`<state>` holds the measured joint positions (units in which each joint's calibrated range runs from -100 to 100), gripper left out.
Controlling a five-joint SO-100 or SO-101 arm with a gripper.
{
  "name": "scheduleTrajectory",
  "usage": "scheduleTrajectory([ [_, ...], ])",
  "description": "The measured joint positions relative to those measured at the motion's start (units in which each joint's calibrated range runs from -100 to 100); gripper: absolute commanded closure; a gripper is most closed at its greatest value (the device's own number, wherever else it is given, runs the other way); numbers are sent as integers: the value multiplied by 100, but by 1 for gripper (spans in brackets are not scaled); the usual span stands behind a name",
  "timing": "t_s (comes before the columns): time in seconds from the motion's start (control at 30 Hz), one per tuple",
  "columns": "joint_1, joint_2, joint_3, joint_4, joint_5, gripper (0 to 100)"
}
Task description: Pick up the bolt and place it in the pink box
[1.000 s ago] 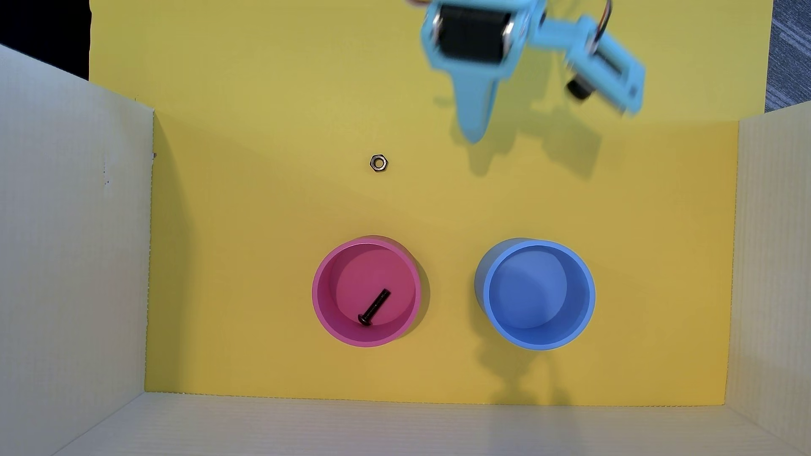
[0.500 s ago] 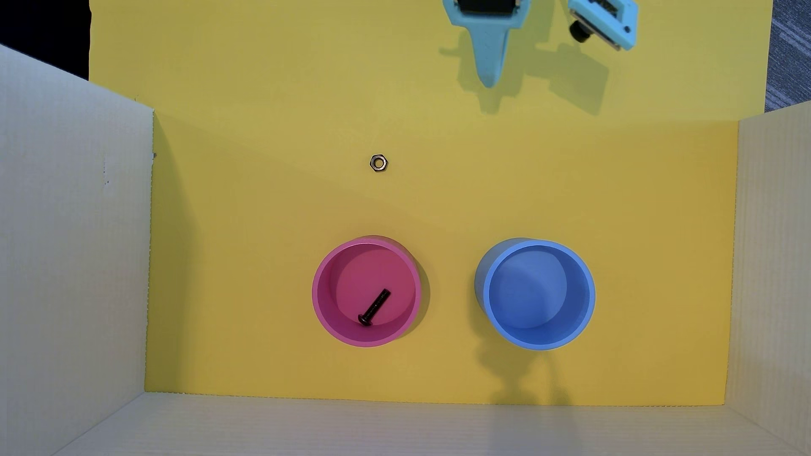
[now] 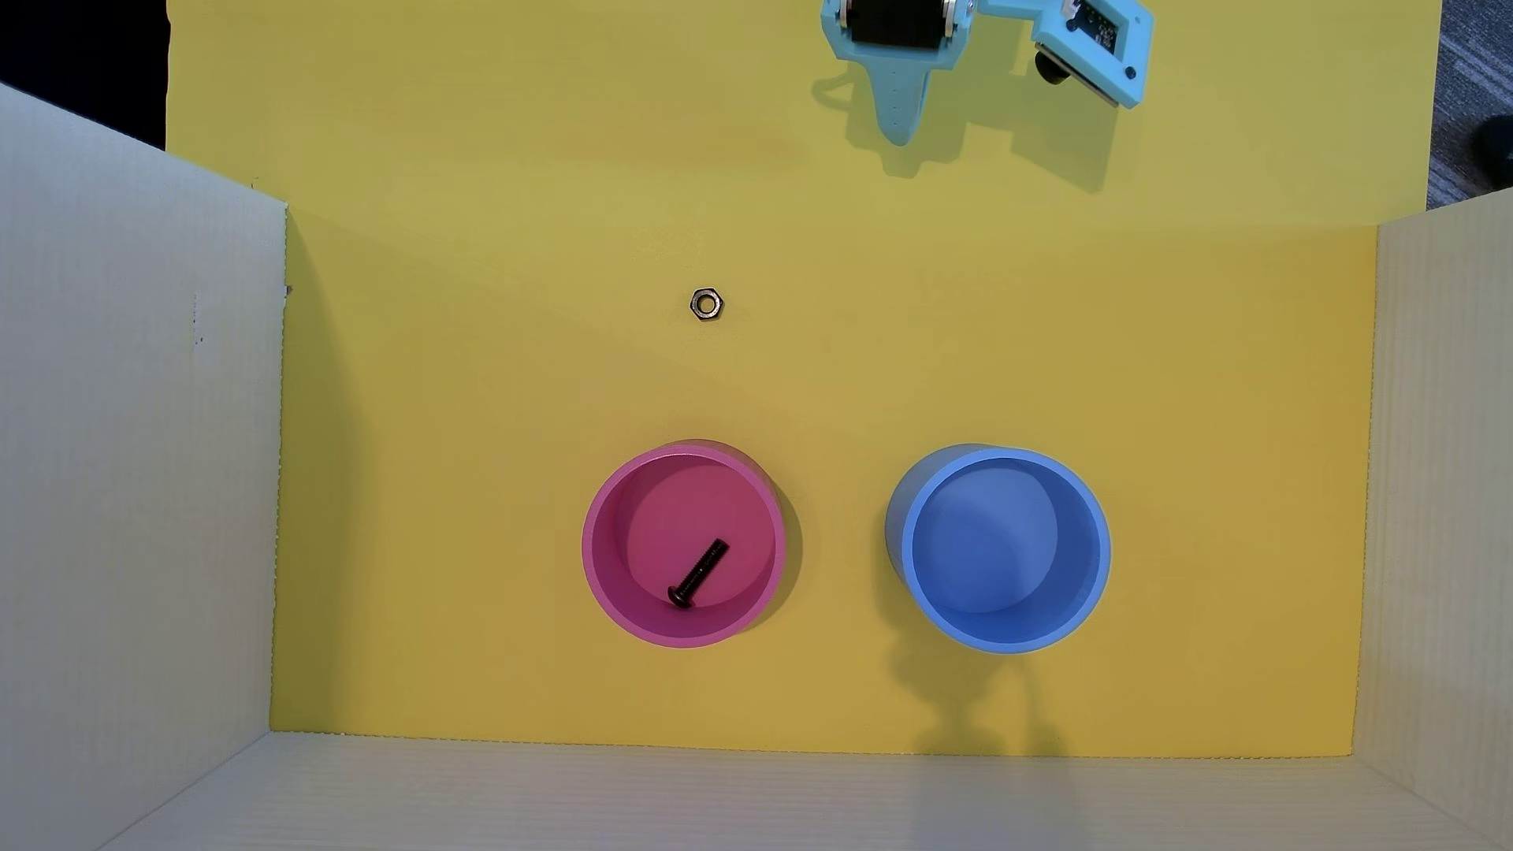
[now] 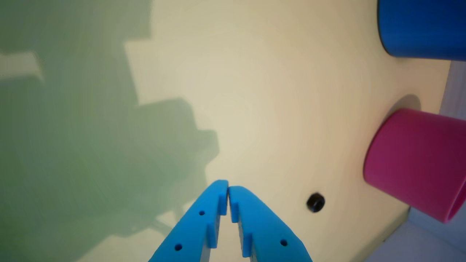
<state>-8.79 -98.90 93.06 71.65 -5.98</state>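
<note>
The black bolt (image 3: 697, 574) lies slanted on the flat bottom of the pink box (image 3: 591, 548), head toward the near rim. From the wrist view only the pink box's outer wall (image 4: 418, 160) shows at the right, and the bolt is hidden. My light blue gripper (image 3: 901, 135) is at the top edge of the overhead view, far from the pink box. The wrist view shows the gripper (image 4: 228, 188) shut, its tips touching with nothing between them.
A silvery hex nut (image 3: 706, 303) lies on the yellow floor (image 3: 458, 409) and appears as a dark nut (image 4: 315, 202) in the wrist view. A blue round container (image 3: 1101, 548) stands right of the pink one. White cardboard walls (image 3: 139, 491) enclose the left, right and near sides.
The arm has pulled back toward the top edge of the overhead view, away from the containers. The bolt, nut and both containers have not moved.
</note>
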Motion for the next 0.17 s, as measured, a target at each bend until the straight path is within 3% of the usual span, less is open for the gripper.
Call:
scheduleTrajectory([
  [0.17,0,0,0,0,0,99],
])
